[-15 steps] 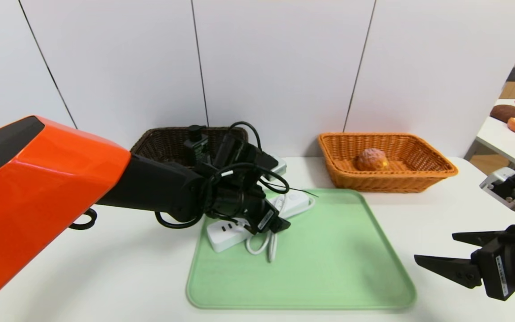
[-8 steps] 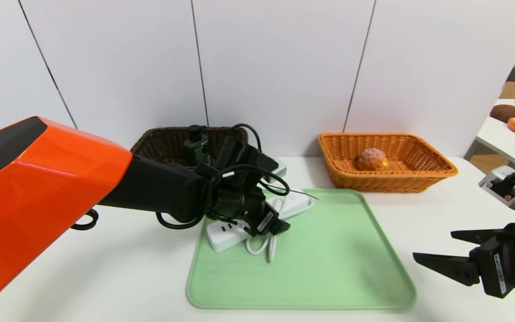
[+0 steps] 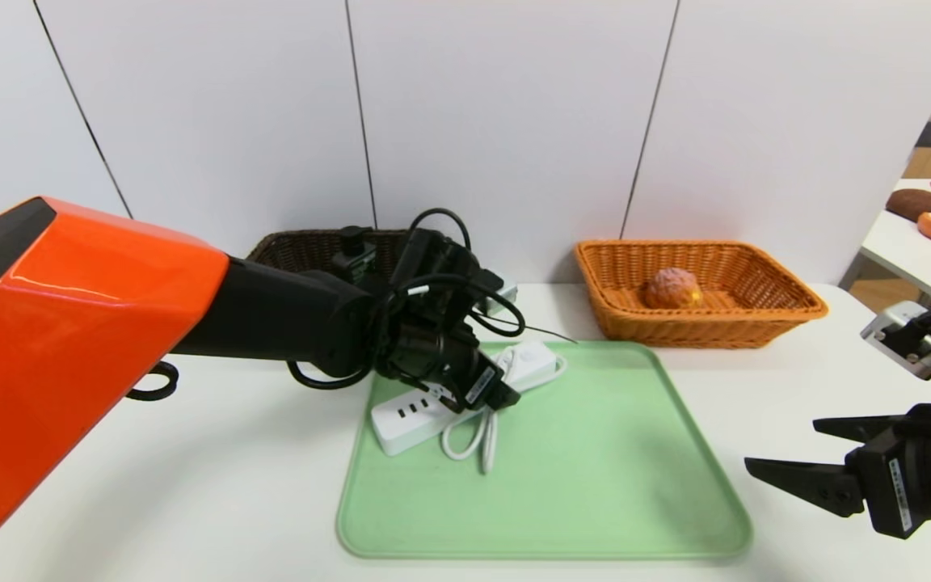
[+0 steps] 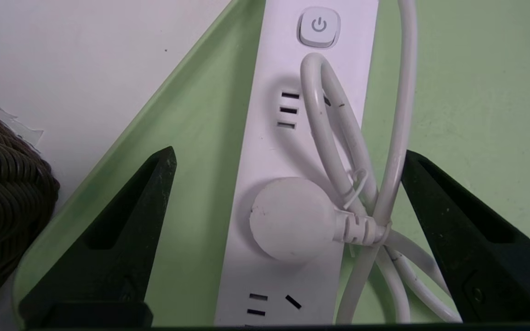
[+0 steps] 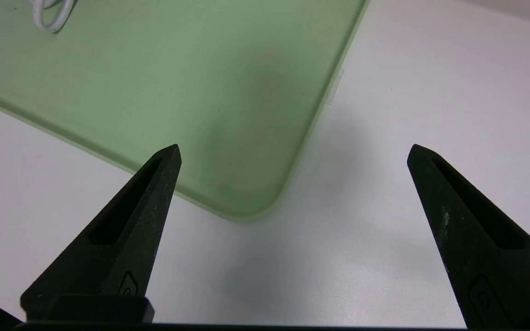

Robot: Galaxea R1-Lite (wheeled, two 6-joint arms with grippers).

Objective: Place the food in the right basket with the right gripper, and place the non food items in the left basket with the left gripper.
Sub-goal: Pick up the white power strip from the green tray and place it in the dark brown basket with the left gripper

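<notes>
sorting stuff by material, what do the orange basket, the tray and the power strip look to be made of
Orange basket: wicker or plastic imitation, slightly glossy, going by its woven strands.
Green tray: probably plastic, smooth satin finish, with a thin moulded rim.
Power strip: likely hard plastic, smooth and white, with crisp-edged slots.

— What lies between the left gripper's two open black pointed fingers [image 4: 288, 161]?
— A long white plastic power strip [image 4: 256, 161], on a pale green tray [image 4: 486, 92].
— Anything on the strip?
— A round white plug [image 4: 292, 219], plus looped glossy white cord [image 4: 396, 138].
— And beside the tray?
— A dark brown woven wicker basket [image 4: 7, 197], partly visible.
</notes>
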